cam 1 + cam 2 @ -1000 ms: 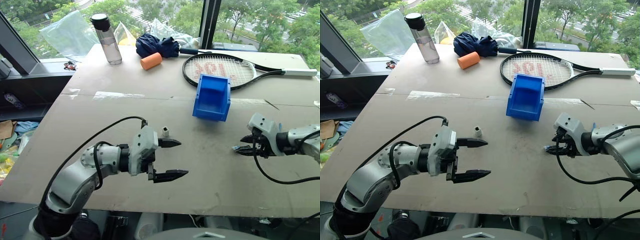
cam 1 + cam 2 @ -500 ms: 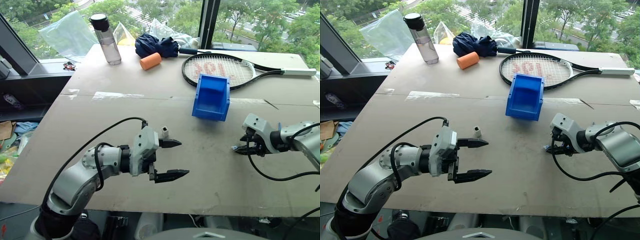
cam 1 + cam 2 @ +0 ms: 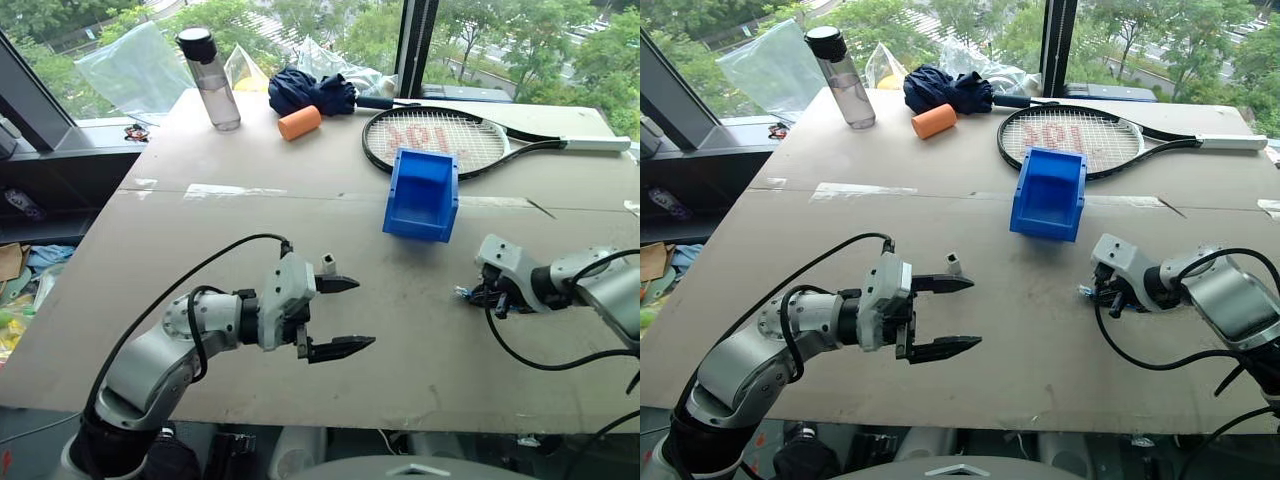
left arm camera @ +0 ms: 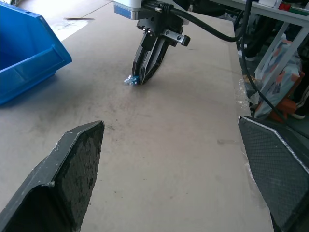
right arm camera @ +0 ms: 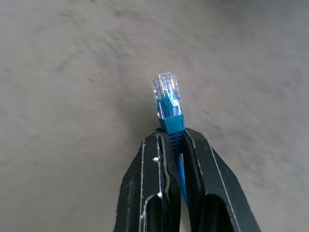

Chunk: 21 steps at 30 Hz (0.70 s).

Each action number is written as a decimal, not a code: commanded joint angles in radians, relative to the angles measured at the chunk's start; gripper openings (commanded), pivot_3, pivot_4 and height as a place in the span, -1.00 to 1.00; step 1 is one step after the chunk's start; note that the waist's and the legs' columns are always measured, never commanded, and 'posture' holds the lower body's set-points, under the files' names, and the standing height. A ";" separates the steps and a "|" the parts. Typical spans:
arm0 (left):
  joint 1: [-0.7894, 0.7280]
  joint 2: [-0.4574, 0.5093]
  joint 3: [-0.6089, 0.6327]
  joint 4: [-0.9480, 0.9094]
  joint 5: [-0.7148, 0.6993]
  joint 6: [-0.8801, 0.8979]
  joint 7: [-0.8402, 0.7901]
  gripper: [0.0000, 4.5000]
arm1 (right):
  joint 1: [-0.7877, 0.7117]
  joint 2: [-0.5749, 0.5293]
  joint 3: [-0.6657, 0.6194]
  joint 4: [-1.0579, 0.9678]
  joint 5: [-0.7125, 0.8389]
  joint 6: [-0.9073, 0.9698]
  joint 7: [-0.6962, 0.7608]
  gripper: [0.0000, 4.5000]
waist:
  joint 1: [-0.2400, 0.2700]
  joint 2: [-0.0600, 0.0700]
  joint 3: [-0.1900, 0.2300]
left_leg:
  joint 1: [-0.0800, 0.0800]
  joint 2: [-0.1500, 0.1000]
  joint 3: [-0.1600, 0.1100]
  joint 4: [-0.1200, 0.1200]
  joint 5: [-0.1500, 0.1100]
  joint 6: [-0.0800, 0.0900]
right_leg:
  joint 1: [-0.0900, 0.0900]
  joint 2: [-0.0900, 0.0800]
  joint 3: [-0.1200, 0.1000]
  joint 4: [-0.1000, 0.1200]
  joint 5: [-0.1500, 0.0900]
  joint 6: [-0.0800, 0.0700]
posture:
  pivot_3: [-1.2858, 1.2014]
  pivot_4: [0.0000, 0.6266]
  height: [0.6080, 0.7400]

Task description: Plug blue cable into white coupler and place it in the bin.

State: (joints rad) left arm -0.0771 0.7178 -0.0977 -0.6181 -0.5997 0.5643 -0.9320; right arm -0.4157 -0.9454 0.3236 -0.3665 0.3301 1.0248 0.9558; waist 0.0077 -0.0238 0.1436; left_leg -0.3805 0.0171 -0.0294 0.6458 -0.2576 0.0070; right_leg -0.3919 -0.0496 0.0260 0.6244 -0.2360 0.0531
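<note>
Grasp stage: my right gripper (image 5: 171,145) is clenched on the blue cable (image 5: 169,113) just behind its clear plug, low over the table (image 3: 250,150). My left gripper (image 3: 335,315) gapes empty beside the white coupler (image 3: 328,264). Next, presumably, plug meets socket; the bin (image 3: 422,195) waits.

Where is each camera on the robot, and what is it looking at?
Left eye and right eye views: on the head, looking down over the table; both arms show, with the bin and white coupler.
Left wrist view: on the left arm, looking across the table past its own open fingers at the right gripper.
Right wrist view: on the right arm, looking down its fingers, shut on the blue cable.
Shared: both wrist views show that plug; head and left wrist views show the bin.
</note>
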 commanded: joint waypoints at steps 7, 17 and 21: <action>-0.016 0.020 -0.051 0.031 0.138 -0.041 0.031 1.00 | -0.074 0.124 0.166 -0.133 -0.065 0.013 -0.087 -1.00 | 0.004 0.000 0.000 | 0.000 0.000 -0.001 0.001 0.000 0.000 | 0.000 0.000 -0.001 0.001 0.000 0.000 | 0.03 -0.52 1.00; -0.182 -0.031 -0.207 0.207 0.246 -0.062 -0.037 1.00 | 0.121 0.135 -0.077 -0.236 0.026 -0.084 -0.117 0.72 | 0.007 -0.002 -0.002 | 0.000 0.000 -0.002 0.002 0.000 0.000 | 0.001 0.000 -0.002 0.001 0.000 0.000 | 0.03 -0.52 1.00; -0.282 -0.118 -0.293 0.339 0.288 -0.075 -0.074 1.00 | 0.407 0.137 -0.296 -0.353 0.050 -0.256 -0.118 0.99 | 0.012 -0.003 -0.002 | -0.002 -0.002 -0.004 0.002 0.000 0.000 | 0.001 -0.001 -0.004 0.000 0.000 0.001 | 0.03 -0.52 1.00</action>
State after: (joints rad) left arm -0.3255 0.6276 -0.3603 -0.3077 -0.3321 0.5161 -0.9854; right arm -0.0831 -0.8119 0.1258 -0.6512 0.3622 0.8679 0.8344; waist 0.0193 -0.0265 0.1416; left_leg -0.3827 0.0149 -0.0336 0.6482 -0.2580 0.0076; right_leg -0.3905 -0.0502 0.0220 0.6244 -0.2342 0.0572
